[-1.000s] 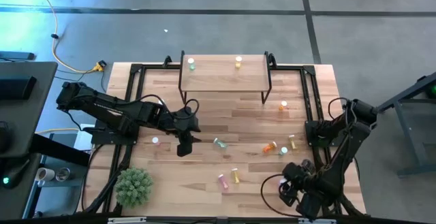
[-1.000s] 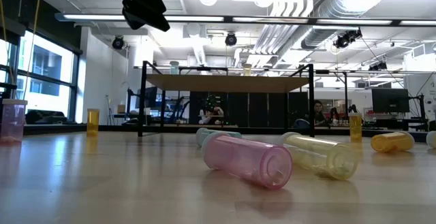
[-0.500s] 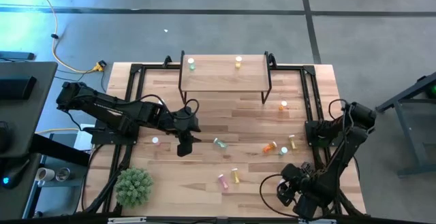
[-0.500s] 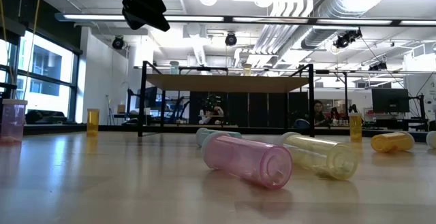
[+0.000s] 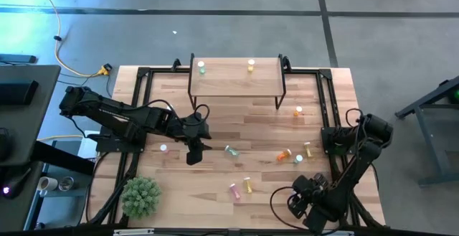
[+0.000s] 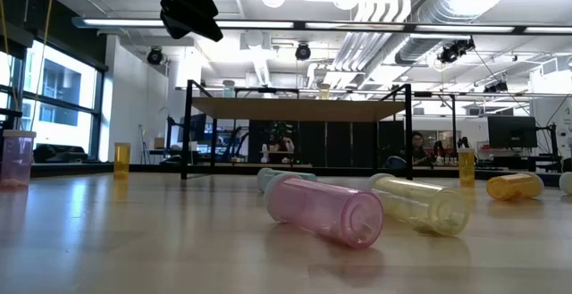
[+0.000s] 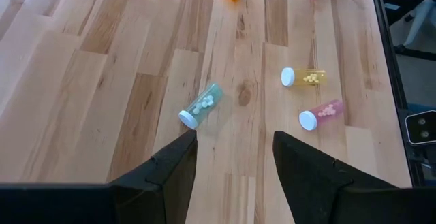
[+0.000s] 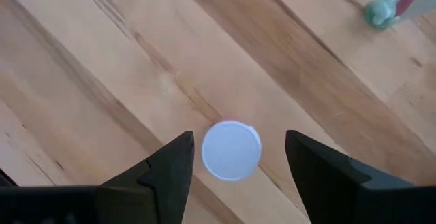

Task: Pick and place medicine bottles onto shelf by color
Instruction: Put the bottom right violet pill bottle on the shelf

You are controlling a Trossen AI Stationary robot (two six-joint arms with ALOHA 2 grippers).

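Wooden table (image 5: 172,193) carries everything, and its near edge is cut off in the high view. Next in size, the shelf (image 5: 237,74) stands at the far edge with 2 bottles upright on top: a green one (image 5: 201,67) and a yellow one (image 5: 251,65). The left gripper (image 5: 195,152) hangs above the table's left middle, jaws parted and holding nothing; a green bottle (image 7: 201,106) lies on its side just beyond its fingertips. The right gripper (image 8: 233,157) sits low at the near right corner, partly hidden by its own arm from above, jaws wide and empty, straddling a white cap (image 8: 231,150); the bottle body beneath cannot be made out. Pink (image 6: 323,207) and yellow (image 6: 420,203) bottles lie side by side.
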